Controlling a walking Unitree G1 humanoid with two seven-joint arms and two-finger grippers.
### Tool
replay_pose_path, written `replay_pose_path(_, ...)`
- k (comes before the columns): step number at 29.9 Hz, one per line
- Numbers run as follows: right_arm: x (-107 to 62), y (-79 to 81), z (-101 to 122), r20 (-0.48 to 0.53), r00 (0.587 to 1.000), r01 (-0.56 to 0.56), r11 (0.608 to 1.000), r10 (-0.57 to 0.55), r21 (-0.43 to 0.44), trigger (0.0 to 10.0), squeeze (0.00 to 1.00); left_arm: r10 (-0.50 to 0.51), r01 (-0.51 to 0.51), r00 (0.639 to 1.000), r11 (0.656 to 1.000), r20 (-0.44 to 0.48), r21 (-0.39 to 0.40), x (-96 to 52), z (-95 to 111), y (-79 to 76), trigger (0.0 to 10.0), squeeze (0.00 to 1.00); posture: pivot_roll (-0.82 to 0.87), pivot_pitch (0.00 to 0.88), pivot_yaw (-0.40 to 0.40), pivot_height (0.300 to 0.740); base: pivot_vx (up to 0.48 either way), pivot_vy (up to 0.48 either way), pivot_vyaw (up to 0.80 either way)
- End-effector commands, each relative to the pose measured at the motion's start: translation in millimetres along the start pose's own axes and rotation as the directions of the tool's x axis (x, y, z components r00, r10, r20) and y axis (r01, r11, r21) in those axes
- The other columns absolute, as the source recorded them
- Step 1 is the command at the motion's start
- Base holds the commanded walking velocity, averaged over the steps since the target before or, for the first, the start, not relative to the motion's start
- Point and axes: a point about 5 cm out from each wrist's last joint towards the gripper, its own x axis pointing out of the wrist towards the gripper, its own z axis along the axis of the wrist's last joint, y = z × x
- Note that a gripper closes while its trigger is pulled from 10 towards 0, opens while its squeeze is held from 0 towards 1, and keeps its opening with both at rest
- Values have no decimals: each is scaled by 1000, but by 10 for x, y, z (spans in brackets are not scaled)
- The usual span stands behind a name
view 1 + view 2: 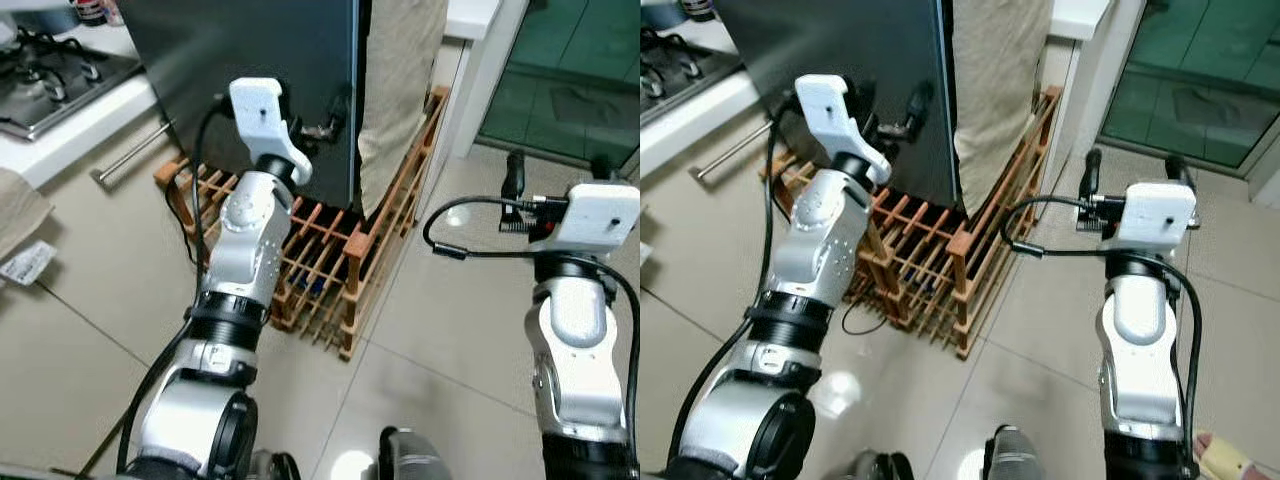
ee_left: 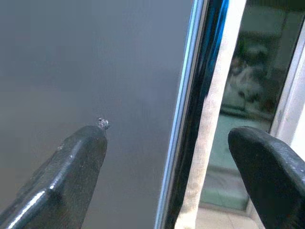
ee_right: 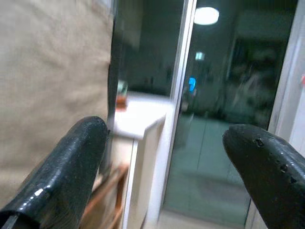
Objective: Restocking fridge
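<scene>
The dark grey fridge (image 1: 250,60) stands shut on a low wooden slatted rack (image 1: 340,260). My left gripper (image 2: 167,157) is open at the fridge door's right edge. Both fingers are in free space in front of the door, with the door's shiny edge (image 2: 190,119) beyond them. My right gripper (image 1: 557,175) is open and holds nothing. It hangs raised in free space to the right of the fridge, pointing at the glass door.
A beige cloth (image 1: 400,90) hangs down the fridge's right side. At the left are a gas hob (image 1: 50,75) and a counter with a bar handle (image 1: 130,155). A white pillar (image 1: 480,80) and a glass door (image 1: 570,70) stand at the right. Tiled floor lies around the rack.
</scene>
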Motion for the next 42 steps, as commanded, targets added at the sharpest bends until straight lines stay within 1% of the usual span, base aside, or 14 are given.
replay_pose_path(1,58,-16,143,73,997,17,1000,-17,-1,10000,263,-10,9,998,1000,62,21,3,133,-68,10000,0,-218,37,54,732,0,0,0)
replay_pose_path(5,135,18,261,132,991,4,1000,-2,-11,10000,259,8,-9,995,1000,95,9,-34,194,-135,10000,0,-223,41,46,732,0,0,0)
replay_pose_path(7,163,32,312,155,988,-4,1000,6,-17,10000,263,16,-15,995,1000,95,-15,-44,188,-144,10000,0,-226,42,44,732,0,0,0)
replay_pose_path(10,212,52,465,223,974,-22,999,31,-41,10000,263,27,-24,993,999,118,-32,-57,232,-170,10000,0,-228,40,44,732,434,0,0)
replay_pose_path(13,243,39,505,240,970,-19,999,29,-45,10000,259,33,-30,989,999,142,-19,-41,288,-183,10000,0,-224,38,47,732,480,0,0)
replay_pose_path(16,261,39,482,235,972,-10,999,20,-43,10000,263,26,-23,989,999,148,-25,-20,325,-198,10000,0,-220,37,48,732,480,0,0)
replay_pose_path(23,255,66,455,220,975,-16,999,23,-33,10000,263,5,-1,989,1000,147,-27,-24,333,-231,10000,0,-219,36,44,732,480,0,0)
replay_pose_path(29,242,67,399,193,981,-16,1000,19,-18,10000,263,9,-4,992,999,128,-39,-27,313,-222,10000,0,-218,37,44,732,480,0,0)
replay_pose_path(31,222,67,361,176,984,-16,1000,17,-10,10000,259,-22,29,990,998,141,-47,-28,328,-261,10000,0,-219,37,47,732,480,0,0)
replay_pose_path(32,214,69,350,170,985,-12,1000,12,-2,10000,259,-38,46,987,998,154,-49,-36,355,-283,10000,0,-215,39,47,732,0,0,0)
replay_pose_path(35,213,69,349,169,986,-11,1000,11,0,10000,259,-39,48,987,998,156,-52,-38,361,-284,10000,0,-215,39,47,732,0,0,0)
replay_pose_path(38,206,74,346,166,986,-11,1000,10,6,10000,263,-26,34,989,998,142,-58,-38,351,-244,10000,0,-212,43,48,732,0,0,0)
replay_pose_path(41,181,97,334,159,987,-21,1000,20,5,10000,267,3,4,993,998,121,-58,-43,336,-140,10000,0,-211,49,47,732,0,0,-800)
replay_pose_path(42,178,100,328,156,987,-22,1000,21,5,10000,263,5,1,993,998,120,-56,-45,336,-135,10000,0,-211,49,47,732,0,0,-800)
